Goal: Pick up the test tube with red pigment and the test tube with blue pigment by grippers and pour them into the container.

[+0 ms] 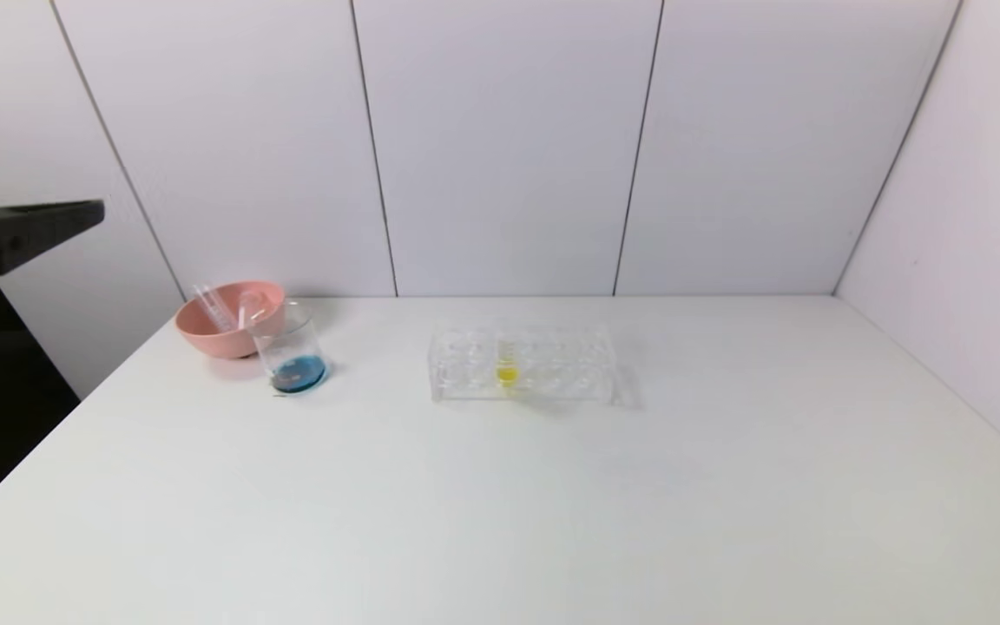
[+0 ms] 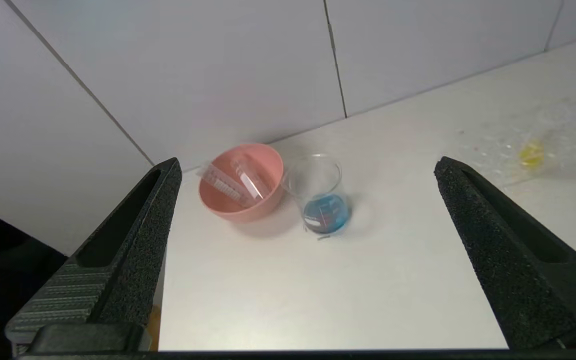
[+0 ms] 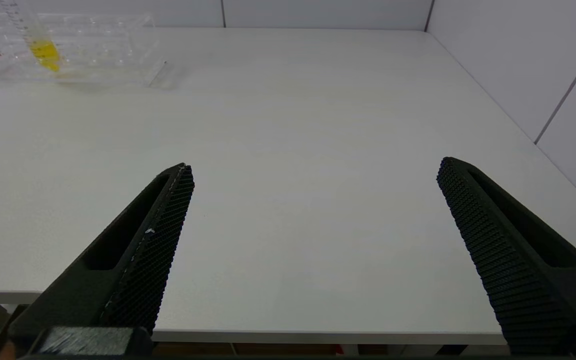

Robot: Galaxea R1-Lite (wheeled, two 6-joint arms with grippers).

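Back-left on the tabletop [image 1: 500, 521], 2 emptied tubes [image 2: 230, 181] lie in the pink bowl [image 1: 226, 334], beaker [image 1: 292, 351] alongside holding blue liquid (pours look done). My left gripper [image 2: 308, 172] and right gripper [image 3: 313, 172] hang clear, fingers wide, holding nothing.

A white table [image 1: 552, 503] stands against pale grey wall panels. Near its far left corner sits a round pink plastic bowl [image 1: 213, 334] holding two clear, slim plastic tubes [image 1: 220, 308] that lean against its rim. Just beside the bowl, toward the near edge, stands a small clear glass beaker [image 1: 292, 351] with blue liquid at its bottom. Near the middle of the far edge lies a clear plastic tube rack [image 1: 522, 363] holding one upright tube with yellow liquid [image 1: 507, 365]. At the left edge, above and off the table, a black end effector [image 1: 27, 227] juts in.
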